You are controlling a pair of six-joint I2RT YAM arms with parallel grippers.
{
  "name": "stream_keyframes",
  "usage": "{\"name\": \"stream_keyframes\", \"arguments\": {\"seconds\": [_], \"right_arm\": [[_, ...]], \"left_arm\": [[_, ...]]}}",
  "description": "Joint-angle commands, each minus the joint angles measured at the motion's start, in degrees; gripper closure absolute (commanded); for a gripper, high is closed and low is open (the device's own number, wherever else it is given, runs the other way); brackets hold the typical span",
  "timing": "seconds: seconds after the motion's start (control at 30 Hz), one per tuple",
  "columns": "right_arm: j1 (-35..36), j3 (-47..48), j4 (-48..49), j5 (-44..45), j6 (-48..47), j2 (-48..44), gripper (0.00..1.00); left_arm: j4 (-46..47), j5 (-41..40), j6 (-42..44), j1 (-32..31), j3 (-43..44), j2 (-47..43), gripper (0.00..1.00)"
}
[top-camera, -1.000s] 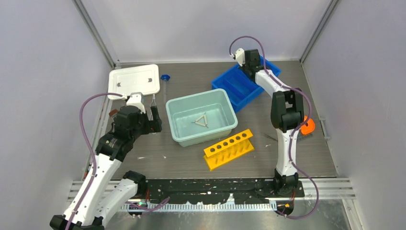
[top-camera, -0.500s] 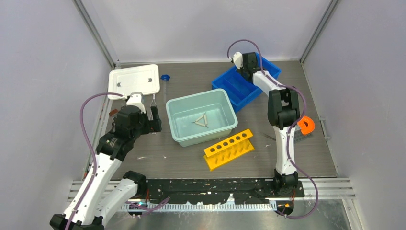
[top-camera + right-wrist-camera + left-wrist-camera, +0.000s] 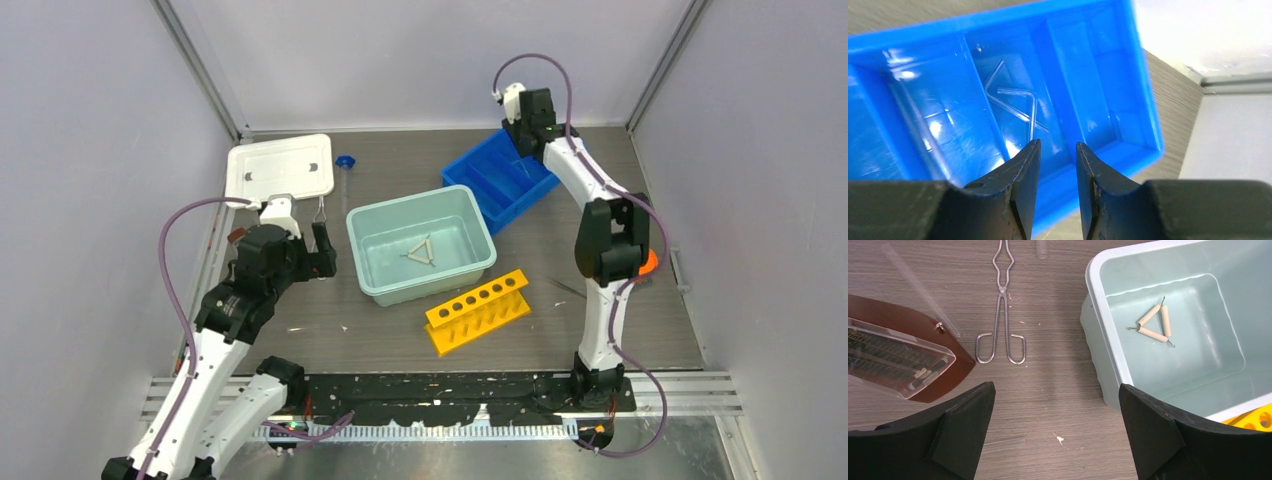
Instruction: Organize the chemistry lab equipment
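Left gripper (image 3: 1055,395): matte black fingers spread wide with nothing between them, over bare wood-grain table (image 3: 1058,355) just left of the teal tub (image 3: 1096,315). The tub is smooth plastic with rounded corners.

Crucible tongs (image 3: 1002,290): silvery steel, thin, lying flat on the table left of the tub and apart from it. The loop handles point toward the camera.

Wire triangle (image 3: 1150,317): flat on the tub floor, three pale cylindrical sleeves on twisted wire ends.

Clear tube with blue cap (image 3: 345,162): on the table behind the tub's left corner.

Right gripper (image 3: 1054,160): fingers a narrow gap apart and empty, hanging over the blue divided tray (image 3: 1143,100). The tray is glossy plastic and sits just beside the tub's far right corner.

Clear bent rods (image 3: 1032,107): thin, angled, crossing each other, flat in the tray's middle compartment.

Yellow rack (image 3: 478,312): a row of round holes, in front of the tub.
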Motion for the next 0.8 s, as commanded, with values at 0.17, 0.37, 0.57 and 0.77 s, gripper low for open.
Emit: {"name": "stream_keyframes", "arguments": {"seconds": [0.17,0.37,0.57,0.77], "right_arm": [[0.02,-8.77,-10.94,1.60,36.33,-25.91,0.65],[0.01,-20.48,-18.46,-1.69,51.18,-39.34,0.69],[0.01,-37.04,-17.21,-7.34,57.29,-55.02,0.68],[0.01,-45.91,-19.95,-2.89,50.99,-62.43,0.66]], "left_arm": [[1.42,3.38,0.74,-0.29,0.25,-0.99,0.02],[1.58,6.75,0.66,-0.29,-0.60,-2.86,0.02],[1.64,6.49,0.72,-0.29,-1.06,-4.93,0.02],[1.63,7.47,0.34,-0.46,-0.83,-4.38,0.02]]}}
